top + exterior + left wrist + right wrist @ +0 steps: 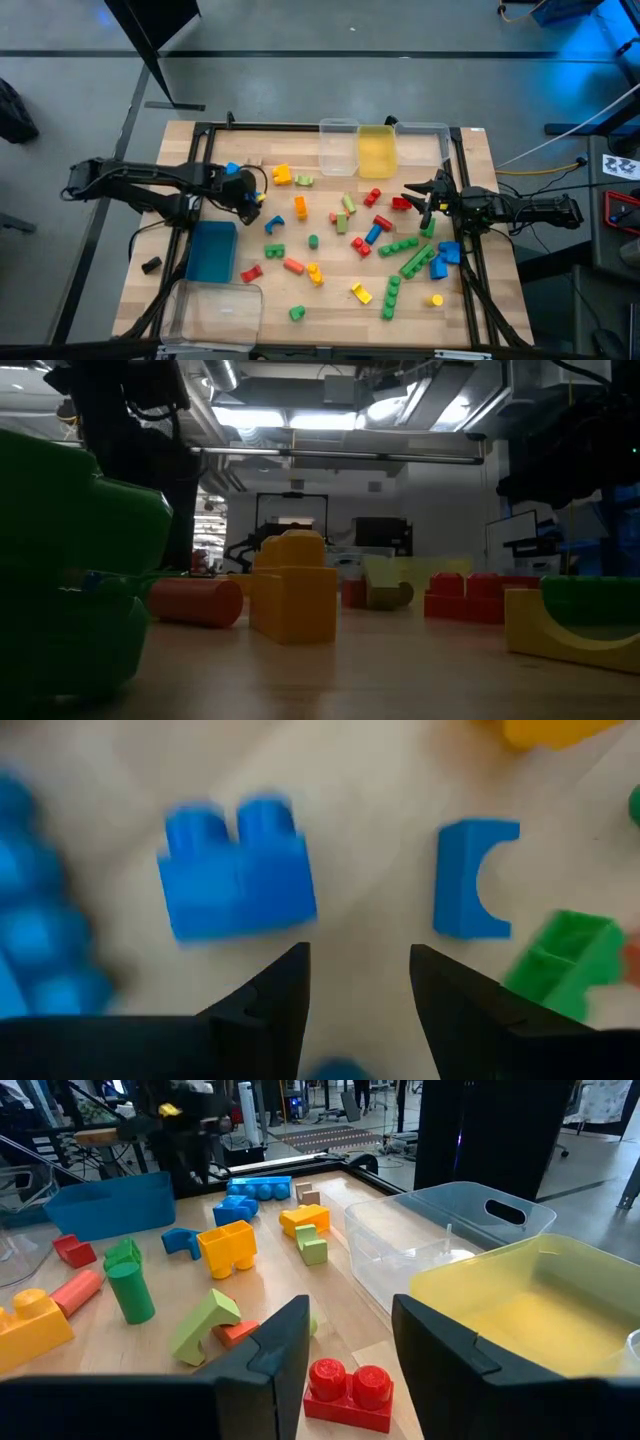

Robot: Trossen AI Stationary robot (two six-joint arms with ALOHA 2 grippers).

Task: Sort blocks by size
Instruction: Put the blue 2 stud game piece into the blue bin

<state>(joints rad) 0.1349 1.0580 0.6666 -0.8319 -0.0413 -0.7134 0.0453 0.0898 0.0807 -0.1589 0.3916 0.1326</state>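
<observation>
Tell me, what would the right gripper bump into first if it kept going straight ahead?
Probably the red two-stud brick, lying just ahead of the open right gripper, though depth is unclear.

A green block [70, 570] fills the low view's left edge, cut off; a blurred blue brick [40, 950] is cropped in the left wrist view.

My table [250, 300] is pale wood with a black frame, standing on a grey floor [300, 80] crossed by dark lines, with a blue glow falling on the floor at one far corner. Looking level past the tabletop, I see a ceiling of pipes and ducts lit by bright strip lights [300, 420], and dark monitors [380, 532] on benches at the back. A tall black panel [490, 1130] stands just beyond my table's edge.
</observation>
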